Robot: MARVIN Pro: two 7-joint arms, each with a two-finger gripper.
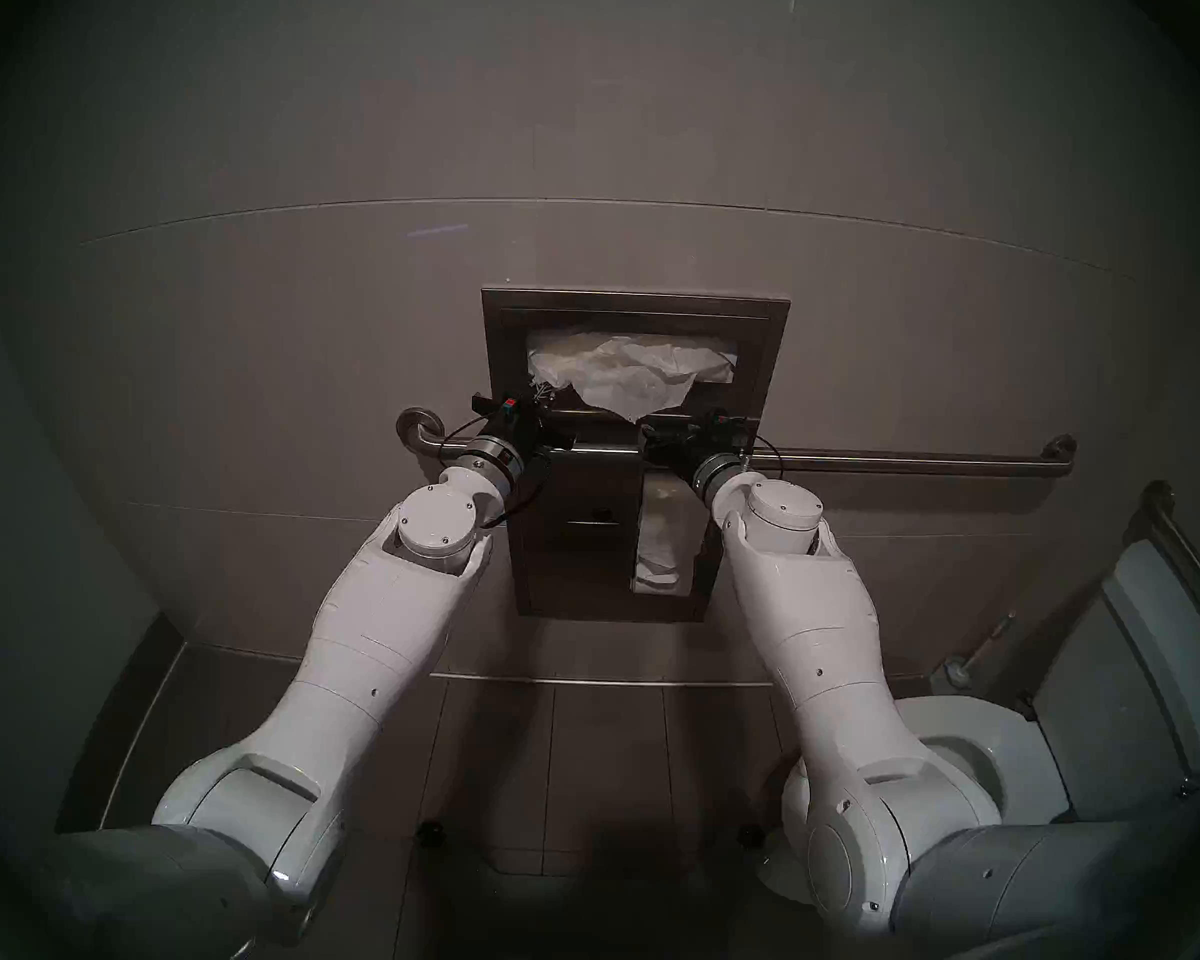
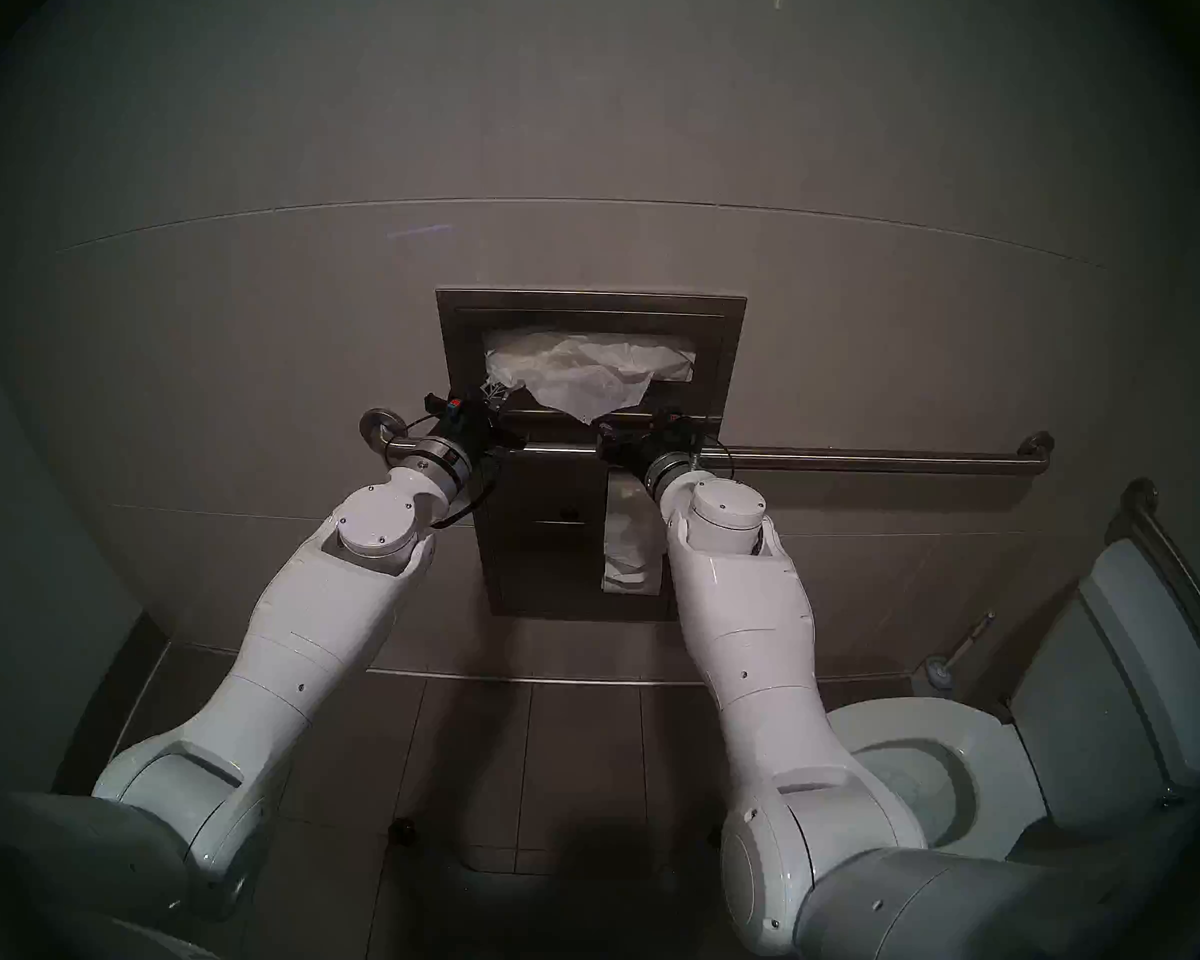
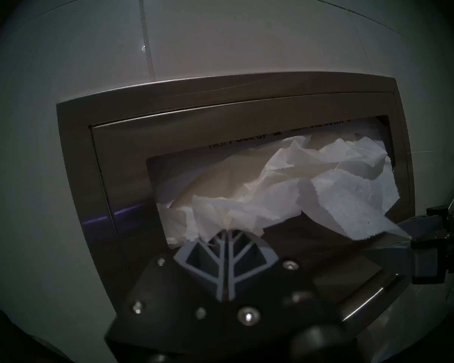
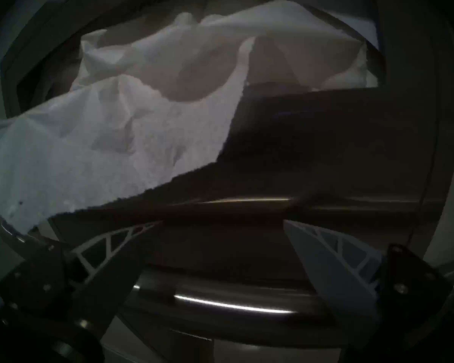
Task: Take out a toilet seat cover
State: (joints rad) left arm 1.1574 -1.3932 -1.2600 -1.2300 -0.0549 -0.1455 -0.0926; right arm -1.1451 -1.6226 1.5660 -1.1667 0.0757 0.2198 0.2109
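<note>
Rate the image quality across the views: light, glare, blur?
Head views: dim and vignetted, fisheye bends the wall seams, but the paper is sharp. Left wrist: dark, a purple glint on the dispenser frame, paper readable. Right wrist: darkest and soft, with a bright glare streak on the bar.

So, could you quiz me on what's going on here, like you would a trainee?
1. True or false: the left jaws are shut on the toilet seat cover.
2. Which jaws stand open? A left, B right, C both.
3. What metal thing runs along the wall, crossing the front of the dispenser?
Key: 1 true; 2 B; 3 the grab bar.
</note>
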